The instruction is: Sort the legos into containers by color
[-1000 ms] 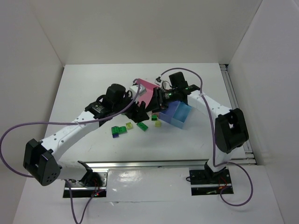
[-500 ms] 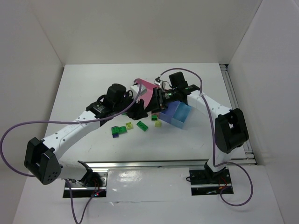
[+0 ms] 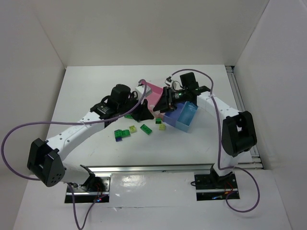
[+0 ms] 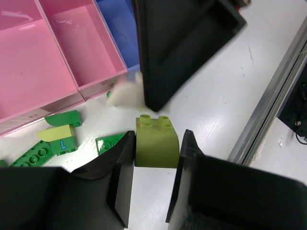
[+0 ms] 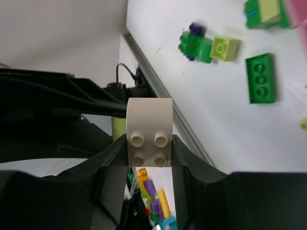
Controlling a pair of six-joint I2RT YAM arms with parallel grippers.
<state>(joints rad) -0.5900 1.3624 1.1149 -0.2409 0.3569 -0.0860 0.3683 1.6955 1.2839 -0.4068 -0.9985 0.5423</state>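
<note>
The left tool (image 4: 156,139) pinches an olive-green brick (image 4: 157,149) close to the pink bins (image 4: 48,67). Nearby, green and yellow bricks (image 3: 146,129) lie loose on the bench (image 3: 96,86). The right tool (image 5: 149,143) clamps a cream brick (image 5: 149,117) by the blue bin (image 3: 186,116).

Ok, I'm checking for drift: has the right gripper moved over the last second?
Yes, slightly: in the top view the right gripper has shifted up and right, away from the loose green brick.
</note>
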